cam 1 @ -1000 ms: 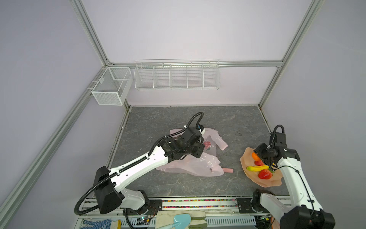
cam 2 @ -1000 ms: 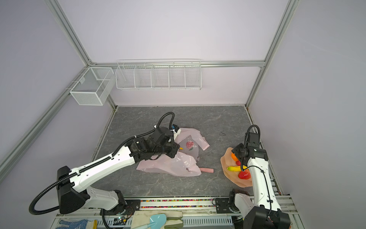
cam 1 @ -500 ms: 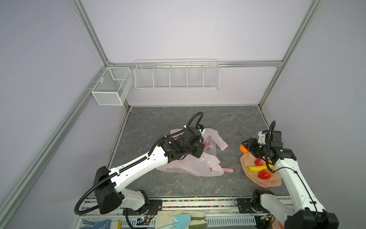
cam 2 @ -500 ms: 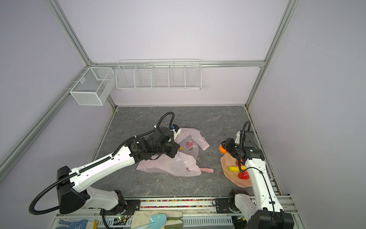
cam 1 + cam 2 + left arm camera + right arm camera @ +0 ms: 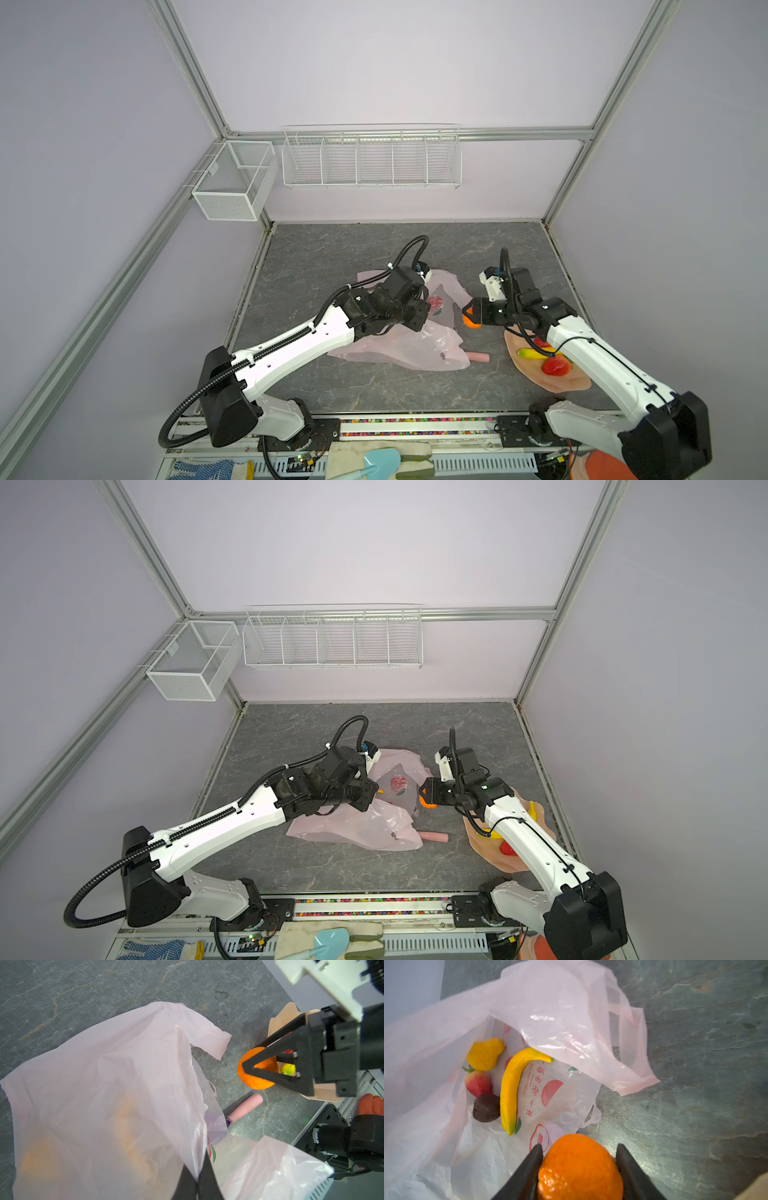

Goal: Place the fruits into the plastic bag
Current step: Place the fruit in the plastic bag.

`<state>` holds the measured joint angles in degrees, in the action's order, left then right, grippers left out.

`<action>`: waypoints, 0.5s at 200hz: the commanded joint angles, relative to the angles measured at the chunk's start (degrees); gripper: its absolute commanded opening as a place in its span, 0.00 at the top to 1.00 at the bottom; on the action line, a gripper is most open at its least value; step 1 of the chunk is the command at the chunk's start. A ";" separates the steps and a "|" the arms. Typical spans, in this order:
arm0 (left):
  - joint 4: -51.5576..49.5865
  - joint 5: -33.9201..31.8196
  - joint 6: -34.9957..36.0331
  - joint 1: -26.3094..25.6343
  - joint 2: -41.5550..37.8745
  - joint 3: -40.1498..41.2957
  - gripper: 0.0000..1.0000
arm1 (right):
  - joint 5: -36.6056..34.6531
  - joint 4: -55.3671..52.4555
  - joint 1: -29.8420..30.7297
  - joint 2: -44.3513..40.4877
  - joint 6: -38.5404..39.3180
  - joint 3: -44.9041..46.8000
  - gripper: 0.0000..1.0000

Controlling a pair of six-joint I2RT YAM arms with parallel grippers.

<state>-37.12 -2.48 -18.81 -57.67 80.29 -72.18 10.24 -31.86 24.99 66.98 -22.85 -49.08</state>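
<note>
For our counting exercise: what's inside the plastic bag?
Visible inside: a banana, a strawberry, a yellow pear and a dark brown fruit. Folds of the bag hide anything deeper.

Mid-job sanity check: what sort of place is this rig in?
Probably a lab robot cell, not a home: plain walls in an aluminium frame, wire baskets hung on it, a marbled tabletop.

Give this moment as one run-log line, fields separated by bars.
left gripper: shut on thin pale-pink plastic bag | right gripper: holding round orange toy fruit near bag mouth
</note>
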 commanded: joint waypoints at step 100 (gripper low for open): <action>-1.14 -1.91 0.00 -0.25 0.49 -3.61 1.00 | -4.06 5.93 14.75 11.05 2.98 -3.92 0.64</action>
<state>-37.65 -3.46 -18.81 -57.67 80.29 -73.65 6.24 -28.12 38.72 76.55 -19.51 -51.92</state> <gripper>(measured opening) 0.047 0.539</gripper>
